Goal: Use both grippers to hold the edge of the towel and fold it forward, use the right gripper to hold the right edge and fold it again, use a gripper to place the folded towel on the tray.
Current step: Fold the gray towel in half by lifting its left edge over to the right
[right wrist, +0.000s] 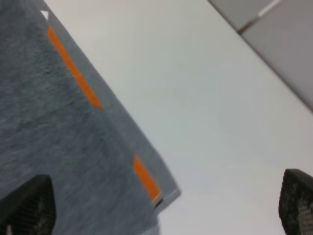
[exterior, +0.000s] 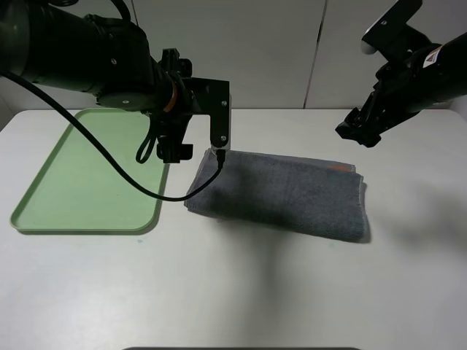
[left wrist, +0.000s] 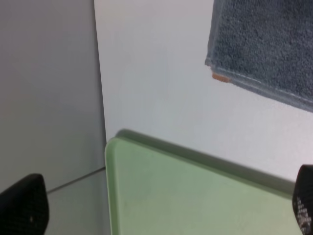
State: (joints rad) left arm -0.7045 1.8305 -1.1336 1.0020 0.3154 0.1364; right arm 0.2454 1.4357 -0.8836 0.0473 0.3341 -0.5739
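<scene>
No word, number or brand can be read in any of the views. The right arm (exterior: pixel 430 73) has a small white and orange sticker (exterior: pixel 437 55) near its wrist, but it is too small to tell if anything is printed on it. The orange marks (right wrist: pixel 73 68) along the hem of the towel (exterior: pixel 284 193) are plain stripes, not letters.
</scene>
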